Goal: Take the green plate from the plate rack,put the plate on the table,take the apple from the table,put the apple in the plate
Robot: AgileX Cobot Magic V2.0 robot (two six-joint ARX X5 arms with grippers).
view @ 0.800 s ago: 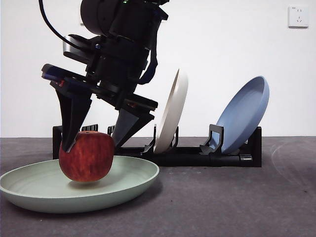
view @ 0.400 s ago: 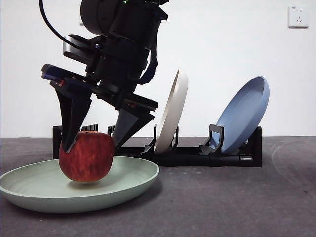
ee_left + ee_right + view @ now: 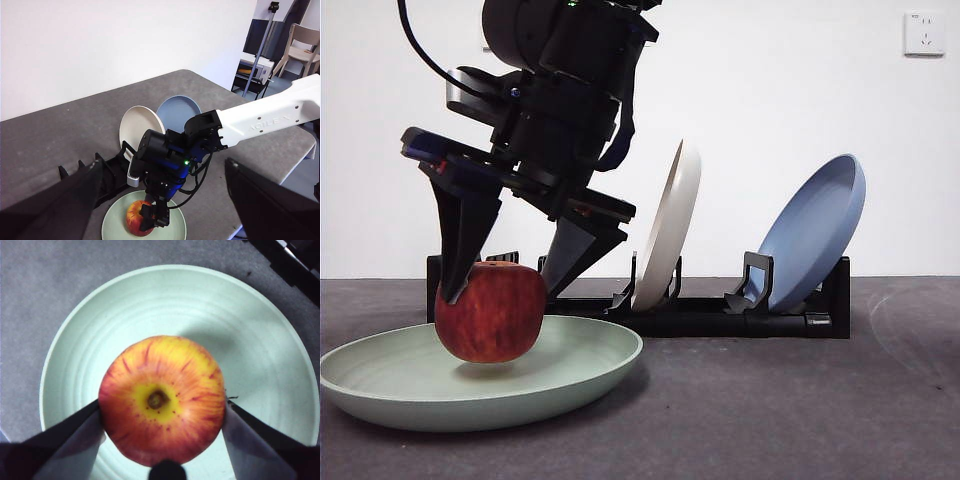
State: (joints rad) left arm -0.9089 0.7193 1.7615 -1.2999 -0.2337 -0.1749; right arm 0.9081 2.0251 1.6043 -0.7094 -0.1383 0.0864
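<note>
The red apple [image 3: 490, 312] hangs just above the middle of the green plate [image 3: 585, 368], which lies flat on the table [image 3: 800, 420]. My right gripper [image 3: 503, 292] comes down from above and is shut on the apple, one jaw on each side. The right wrist view shows the apple [image 3: 162, 400] stem-up between the jaws, over the plate [image 3: 250, 325]. My left gripper [image 3: 164, 164] is open and empty, high above the table, looking down on the apple [image 3: 136, 219], the plate [image 3: 176, 227] and the plate rack [image 3: 107, 175].
The black plate rack [image 3: 720, 315] stands behind the green plate, holding a cream-white plate [image 3: 670, 225] and a blue plate [image 3: 815, 235] upright. The table's edge [image 3: 280, 165] runs to the right of the rack, with chairs beyond.
The right gripper and the apple have shifted slightly left over the green plate. Nothing else has moved.
</note>
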